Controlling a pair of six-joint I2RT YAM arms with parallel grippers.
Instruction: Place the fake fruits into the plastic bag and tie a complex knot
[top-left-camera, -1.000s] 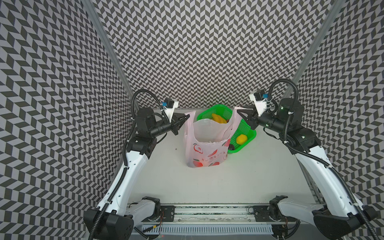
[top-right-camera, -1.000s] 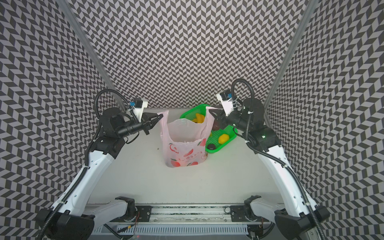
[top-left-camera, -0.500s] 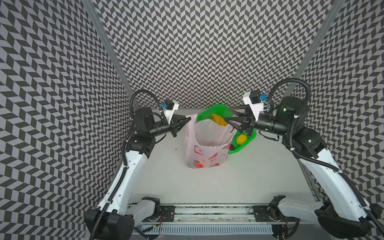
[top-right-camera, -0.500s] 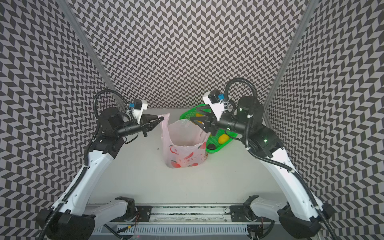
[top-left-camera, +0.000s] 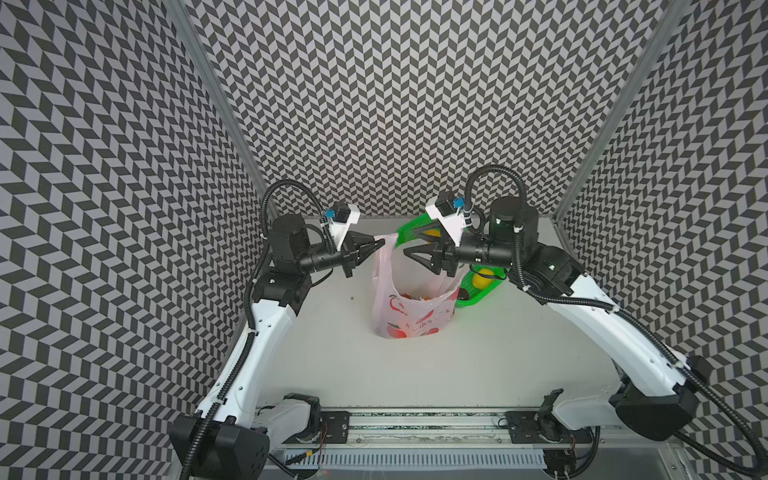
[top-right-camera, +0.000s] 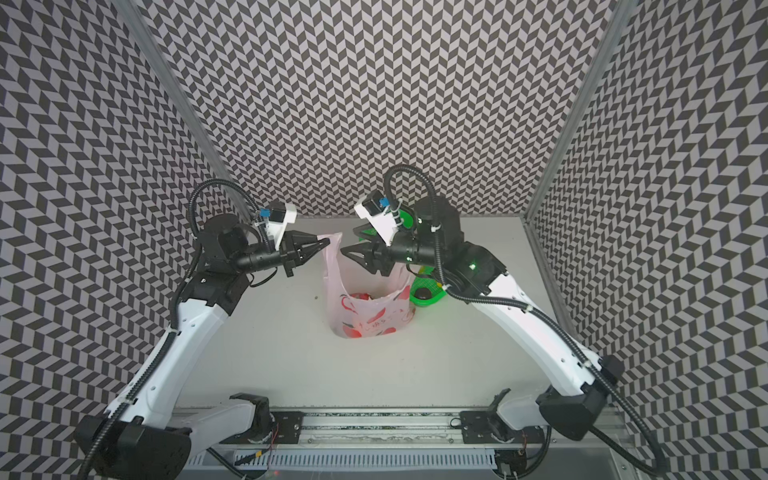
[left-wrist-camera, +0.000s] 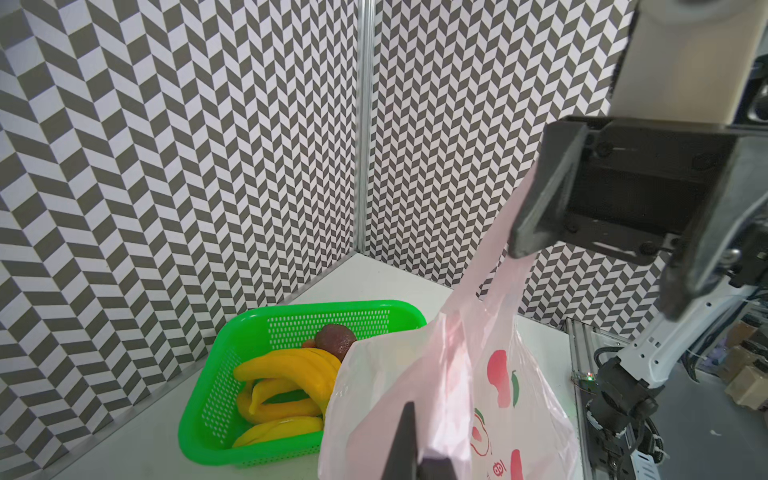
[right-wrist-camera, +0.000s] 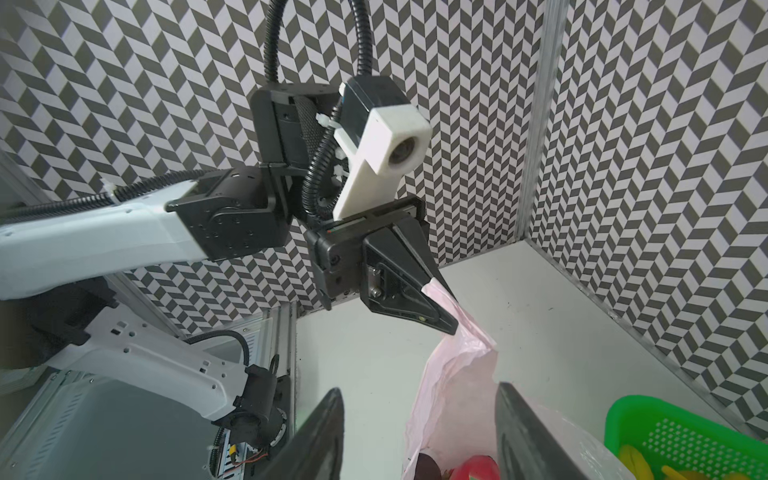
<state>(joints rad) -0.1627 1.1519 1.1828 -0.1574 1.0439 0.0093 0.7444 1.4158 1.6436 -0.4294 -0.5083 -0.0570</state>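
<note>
I read the left tool (top-left-camera: 379, 242) as pressed together, pinching one handle (right-wrist-camera: 467, 330) of the plastic bag (top-left-camera: 415, 309). The right tool (top-left-camera: 409, 245) is spread over the bag's mouth. The bag stands on the desk (top-left-camera: 415, 374) just beside the green basket (left-wrist-camera: 199, 415). Some fake fruits (top-left-camera: 419, 296) are inside the bag; the bananas (left-wrist-camera: 291, 365) lie in the basket.

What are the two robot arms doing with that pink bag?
The left gripper is pinching one handle of the pink plastic bag and holding it up. The right gripper is open above the bag's mouth, holding nothing. A few fake fruits are already in the bag, but the bananas and a brown fruit wait in the green basket. No knot yet.
</note>
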